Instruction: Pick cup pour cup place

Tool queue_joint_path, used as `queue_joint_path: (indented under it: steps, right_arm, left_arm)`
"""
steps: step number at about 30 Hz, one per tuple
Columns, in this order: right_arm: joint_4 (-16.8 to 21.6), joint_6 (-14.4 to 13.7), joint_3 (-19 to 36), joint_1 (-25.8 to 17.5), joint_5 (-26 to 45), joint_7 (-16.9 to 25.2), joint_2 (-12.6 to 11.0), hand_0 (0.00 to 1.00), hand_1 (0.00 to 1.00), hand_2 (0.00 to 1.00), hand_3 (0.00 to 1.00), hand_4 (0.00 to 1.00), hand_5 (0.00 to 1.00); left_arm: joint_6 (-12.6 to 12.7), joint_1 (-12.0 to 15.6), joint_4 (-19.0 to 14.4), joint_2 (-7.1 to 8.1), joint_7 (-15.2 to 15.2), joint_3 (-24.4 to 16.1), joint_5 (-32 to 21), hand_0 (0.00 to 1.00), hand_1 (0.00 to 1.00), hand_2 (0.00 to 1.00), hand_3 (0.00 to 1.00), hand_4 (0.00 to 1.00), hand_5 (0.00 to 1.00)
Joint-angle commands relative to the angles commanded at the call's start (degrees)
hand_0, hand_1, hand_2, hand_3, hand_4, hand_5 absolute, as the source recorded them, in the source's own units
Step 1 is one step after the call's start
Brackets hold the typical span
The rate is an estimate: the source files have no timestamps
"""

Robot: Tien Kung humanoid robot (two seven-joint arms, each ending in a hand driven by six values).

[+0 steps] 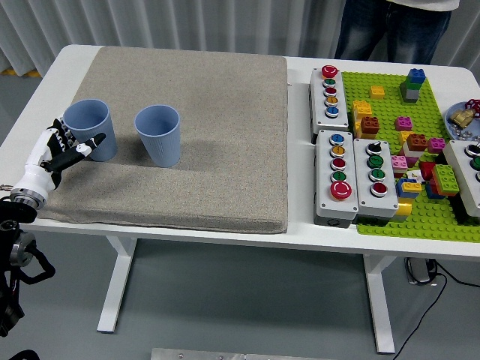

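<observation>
Left hand (60, 151) open beside left blue cup (91, 129), second cup (158, 134) on grey mat (210, 150)

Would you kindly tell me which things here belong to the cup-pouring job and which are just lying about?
Job:
left cup
right cup
left hand, open beside the left cup
grey mat

Lying about:
button boxes
green brick plate with bricks
person at far side
</observation>
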Motion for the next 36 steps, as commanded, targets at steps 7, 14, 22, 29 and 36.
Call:
queue_joint_path:
  steps: [7,14,22,29,36]
  right_arm:
    - [0.0,0.0,0.1,0.1,-0.1,0.0,0.0,0.747,0.7,0.757,0.611,0.086,0.293]
    - [0.0,0.1,0.1,-0.1,-0.3,-0.1,0.1,0.747,0.699,0.757,0.61,0.086,0.293]
    - [0.0,0.1,0.3,-0.3,-0.7,-0.1,0.2,0.747,0.7,0.757,0.611,0.086,0.292]
    - [0.0,0.1,0.3,-0.4,-0.7,-0.1,0.2,0.747,0.7,0.758,0.61,0.085,0.293]
    - [0.0,0.1,0.3,-0.4,-0.7,-0.1,0.2,0.748,0.699,0.758,0.61,0.085,0.293]
  left_arm:
    - [0.0,-0.5,0.4,-0.07,0.0,0.1,0.2,0.985,0.973,0.998,0.998,0.941,0.27]
    - [0.0,-0.6,0.8,-0.47,0.0,0.5,0.6,0.986,0.973,0.998,0.998,0.943,0.271]
    - [0.0,-0.4,1.0,-0.49,0.1,0.3,0.8,0.986,0.973,0.998,0.998,0.946,0.278]
    - [0.0,-0.3,1.2,-0.54,0.2,0.4,0.9,0.986,0.973,0.998,0.998,0.945,0.277]
    - [0.0,-0.5,1.4,-0.12,0.2,1.0,0.7,0.985,0.973,0.998,0.998,0.945,0.278]
